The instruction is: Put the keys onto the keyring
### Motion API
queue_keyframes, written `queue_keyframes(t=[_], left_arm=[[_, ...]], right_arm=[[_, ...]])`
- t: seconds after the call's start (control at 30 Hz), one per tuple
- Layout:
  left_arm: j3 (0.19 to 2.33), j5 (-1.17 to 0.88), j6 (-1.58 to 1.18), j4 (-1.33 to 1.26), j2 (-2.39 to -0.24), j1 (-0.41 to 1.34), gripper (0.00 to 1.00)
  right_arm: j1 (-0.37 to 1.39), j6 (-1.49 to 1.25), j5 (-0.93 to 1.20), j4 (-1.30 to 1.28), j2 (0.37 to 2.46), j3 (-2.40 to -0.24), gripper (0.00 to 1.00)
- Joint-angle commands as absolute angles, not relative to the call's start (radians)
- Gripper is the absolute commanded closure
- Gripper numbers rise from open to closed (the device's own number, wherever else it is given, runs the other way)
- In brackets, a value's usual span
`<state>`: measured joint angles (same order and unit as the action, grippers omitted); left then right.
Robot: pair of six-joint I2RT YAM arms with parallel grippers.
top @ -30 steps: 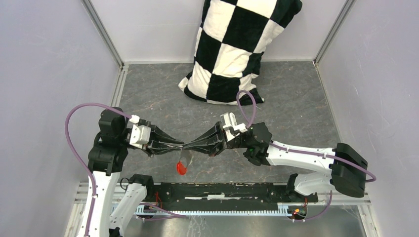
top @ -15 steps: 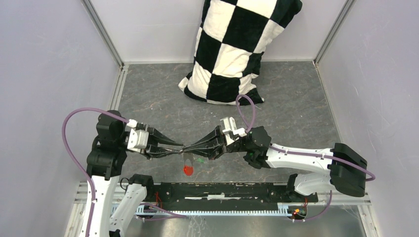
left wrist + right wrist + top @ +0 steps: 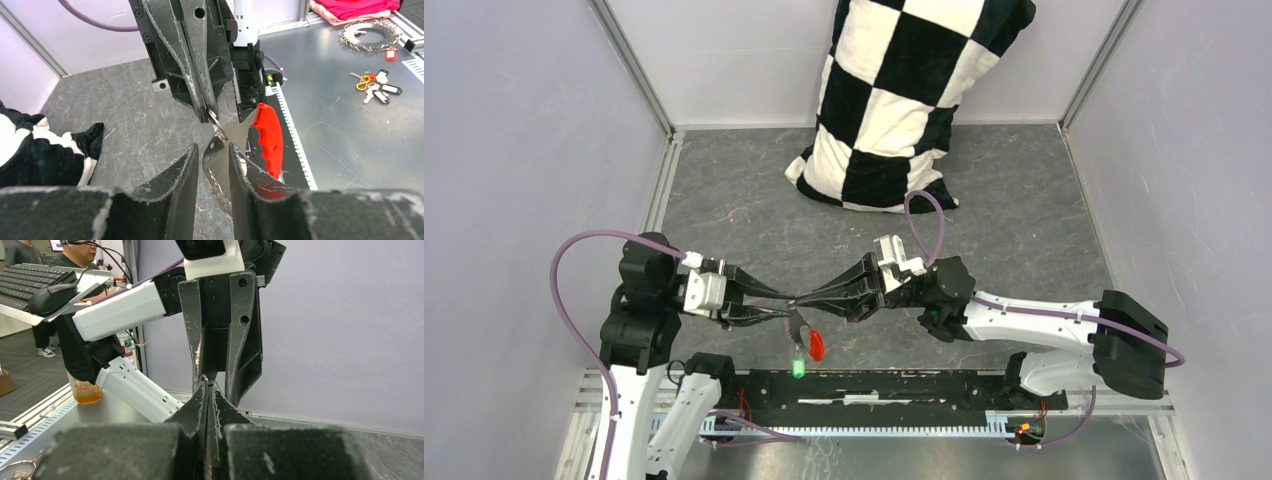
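Currently your two arms meet fingertip to fingertip above the table [image 3: 1024,220], and the keyring [image 3: 800,326] hangs from that meeting point. Your right gripper [image 3: 207,388] is pressed fully together on the thin wire ring [image 3: 204,378], whose loop pokes up out of the pinch. Your left gripper [image 3: 214,151] has its fingers a narrow way apart. The grey plate of the fob [image 3: 266,135] stands in that gap, and a dark sliver shows between the plate and one finger, so it is not clamped from both sides.

The fob's long axis runs downward from the pinch. Its curved red edge is turned toward the right arm's side in the top view (in the left wrist view the red sits right of the grey plate). Lowest of all dangles the green key [image 3: 798,368], head down, seen against the upper edge of the black rail [image 3: 884,385] between the arm bases. You cannot pick out a red-headed key apart from the fob.

On the metal bench beyond lies a bunch of tagged spare keys [image 3: 375,89]; any writing on the tags is too small to read.
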<state>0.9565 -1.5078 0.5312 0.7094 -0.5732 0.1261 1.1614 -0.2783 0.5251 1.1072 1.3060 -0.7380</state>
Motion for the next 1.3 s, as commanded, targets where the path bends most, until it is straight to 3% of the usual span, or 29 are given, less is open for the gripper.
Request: queue_keyframes(t=[0.0, 0.57, 0.8, 0.97, 1.07, 1.27], left_arm=[[0.944, -1.454, 0.548, 0.706, -0.554, 0.127, 0.65], [0.970, -1.457, 0.508, 0.707, -0.541, 0.127, 0.77], [0.962, -1.333, 0.566, 0.706, -0.514, 0.127, 0.81], [0.962, -1.220, 0.635, 0.706, -0.502, 0.127, 0.76], [0.965, -1.189, 0.667, 0.706, -0.498, 0.127, 0.57], [0.995, -1.223, 0.577, 0.687, -0.498, 0.127, 0.53]], right_arm=[[1.160, -0.286, 0.495, 1.187, 1.265, -0.738, 1.00], [1.203, -0.179, 0.332, 1.111, 1.247, -0.719, 1.00], [1.243, -0.115, 0.211, 1.063, 1.224, -0.706, 1.00], [1.252, -0.111, 0.172, 1.064, 1.211, -0.692, 1.00], [1.256, -0.110, 0.146, 1.062, 1.205, -0.685, 1.00], [1.261, -0.100, 0.108, 1.072, 1.199, -0.676, 0.99]])
